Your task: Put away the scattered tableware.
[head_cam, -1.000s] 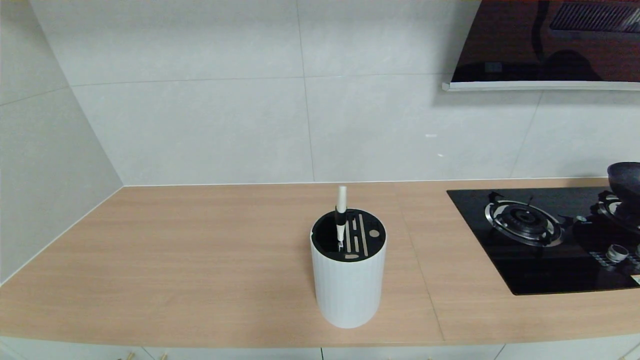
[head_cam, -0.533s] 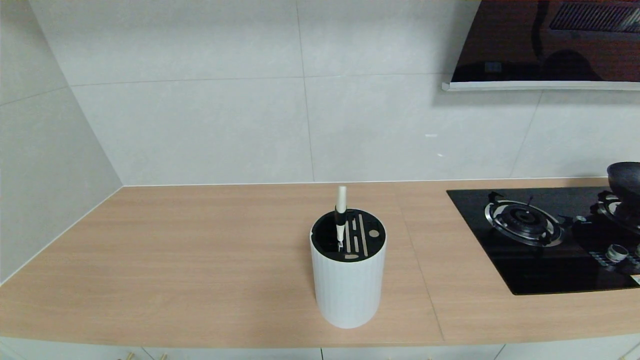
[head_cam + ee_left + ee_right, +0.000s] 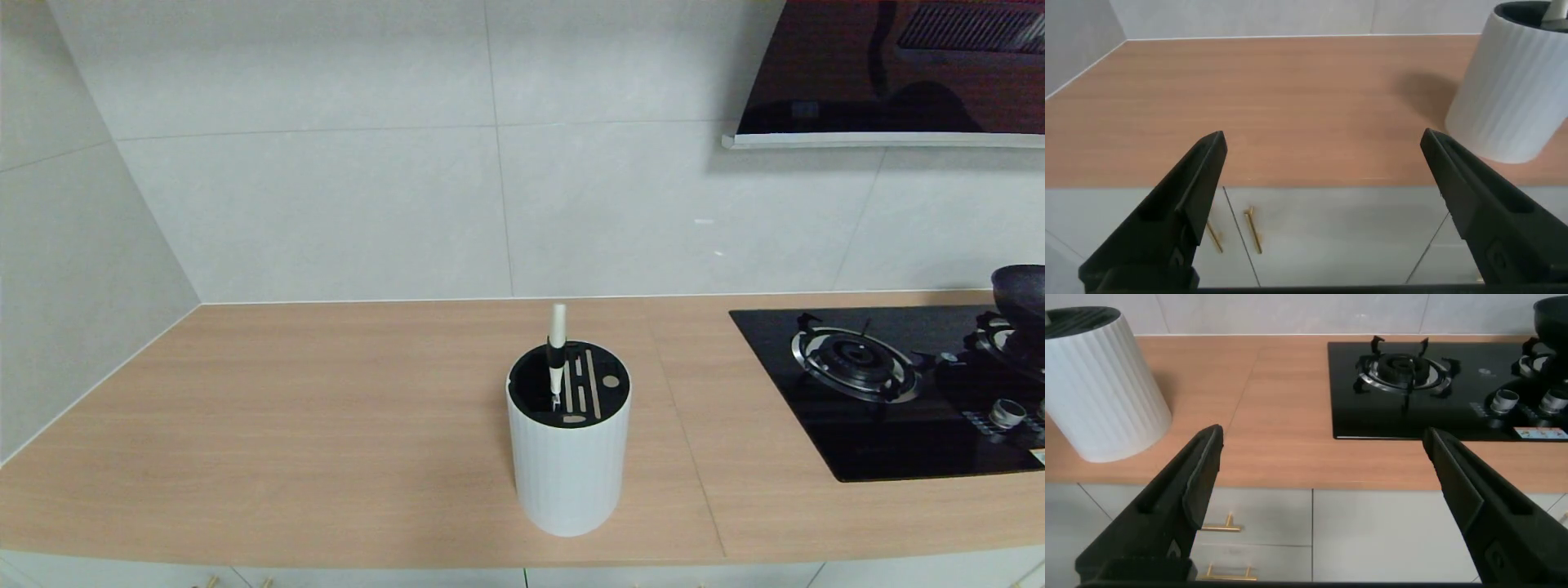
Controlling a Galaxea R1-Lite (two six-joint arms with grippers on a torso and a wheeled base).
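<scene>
Our left gripper (image 3: 1323, 145) and right gripper (image 3: 1323, 439) hang released; a white-handled utensil (image 3: 557, 347) stands in the white ribbed cylindrical holder (image 3: 569, 469).

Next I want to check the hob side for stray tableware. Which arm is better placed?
Right, probably. The open right gripper looks straight at the hob, the white holder off to its side. The open left gripper sits across the holder from the hob.

Head view: from high up, facing forward and down over the countertop (image 3: 326, 425), middling near. Wrist views: from low before its front edge, facing inward through the parted jaws of left gripper (image 3: 1321, 143) and right gripper (image 3: 1323, 434). Shared by all three: white holder (image 3: 569, 457), beyond one jaw's tip.
</scene>
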